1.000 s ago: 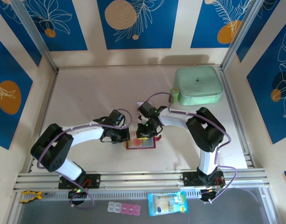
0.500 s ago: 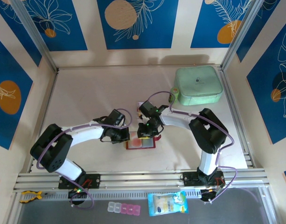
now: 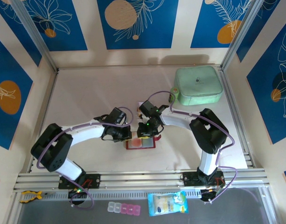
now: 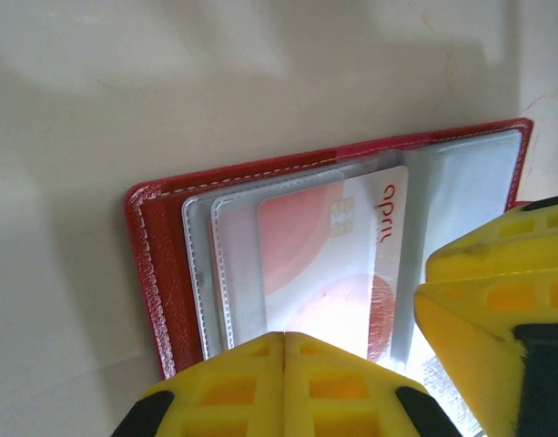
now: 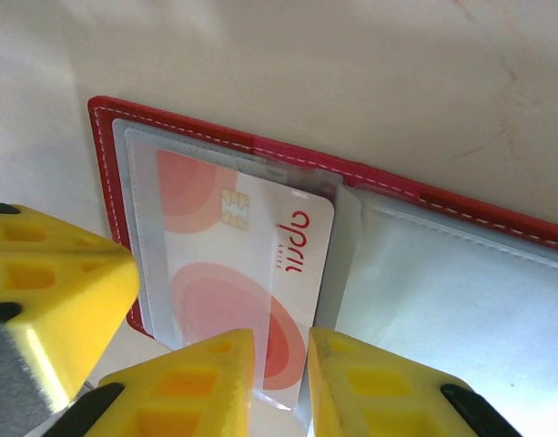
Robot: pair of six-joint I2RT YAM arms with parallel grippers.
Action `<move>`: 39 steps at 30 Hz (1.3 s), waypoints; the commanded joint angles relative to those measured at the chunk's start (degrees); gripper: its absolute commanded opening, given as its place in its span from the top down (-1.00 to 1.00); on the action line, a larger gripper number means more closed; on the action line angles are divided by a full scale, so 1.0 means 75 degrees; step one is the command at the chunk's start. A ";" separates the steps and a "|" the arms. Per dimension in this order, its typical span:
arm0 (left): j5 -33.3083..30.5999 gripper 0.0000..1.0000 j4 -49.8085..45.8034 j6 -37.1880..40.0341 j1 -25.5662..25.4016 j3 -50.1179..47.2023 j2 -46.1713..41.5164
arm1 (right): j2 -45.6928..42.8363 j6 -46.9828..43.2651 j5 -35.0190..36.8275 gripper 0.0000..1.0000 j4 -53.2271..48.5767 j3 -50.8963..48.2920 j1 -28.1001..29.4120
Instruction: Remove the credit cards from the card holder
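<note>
Left tool [image 4: 285,350], fingers together, holds the small red leather card holder [image 4: 149,264] flat so right tool [image 5: 280,364], slightly apart, can pull the red-and-white plastic card [image 5: 233,264].

wallet [image 3: 142,144] left side: blocked by left gripper [image 3: 125,136] | far edge: blocked by right gripper [image 3: 145,134], just beside the left one, only a tight gap between | near and right sides: bare table [image 3: 87,98], open approach | far right corner: green case [image 3: 198,85], well apart
</note>
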 commanded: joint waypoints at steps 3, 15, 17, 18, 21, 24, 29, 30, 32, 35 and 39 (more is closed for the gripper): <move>0.0244 0.95 0.0069 0.0169 -0.0054 -0.0002 0.0291 | -0.0016 -0.0002 -0.0222 0.50 0.0055 -0.0041 -0.0050; 0.0065 0.96 -0.0108 0.0246 -0.0053 -0.0117 0.0352 | 0.0327 0.0049 -0.0323 0.47 0.0304 -0.0182 -0.0076; 0.0031 0.96 -0.0129 0.0247 -0.0059 -0.0117 0.0352 | 0.0370 0.0052 -0.0345 0.47 0.0311 -0.0193 -0.0079; 0.0035 0.96 -0.0132 0.0247 -0.0060 -0.0119 0.0338 | 0.0377 0.0049 -0.0359 0.47 0.0329 -0.0196 -0.0075; 0.0031 0.96 -0.0119 0.0248 -0.0059 -0.0124 0.0354 | 0.0390 0.0075 -0.0427 0.47 0.0422 -0.0234 -0.0073; 0.0015 0.96 -0.0128 0.0247 -0.0057 -0.0128 0.0341 | 0.0404 0.0119 -0.0524 0.47 0.0500 -0.0275 -0.0086; 0.0010 0.96 -0.0108 0.0231 -0.0054 -0.0163 0.0324 | 0.0383 0.0154 -0.0748 0.47 0.0639 -0.0287 -0.0085; 0.0007 0.96 -0.0103 0.0224 -0.0054 -0.0175 0.0320 | 0.0347 0.0178 -0.0823 0.47 0.0708 -0.0305 -0.0085; 0.0000 0.96 -0.0091 0.0212 -0.0056 -0.0198 0.0307 | 0.0285 0.0215 -0.0932 0.47 0.0818 -0.0362 -0.0097; -0.0003 0.96 -0.0086 0.0201 -0.0054 -0.0222 0.0283 | 0.0149 0.0264 -0.1015 0.49 0.0939 -0.0426 -0.0107; 0.0023 0.95 -0.0083 0.0201 -0.0060 -0.0234 0.0270 | 0.0020 0.0273 -0.1042 0.52 0.0985 -0.0495 -0.0122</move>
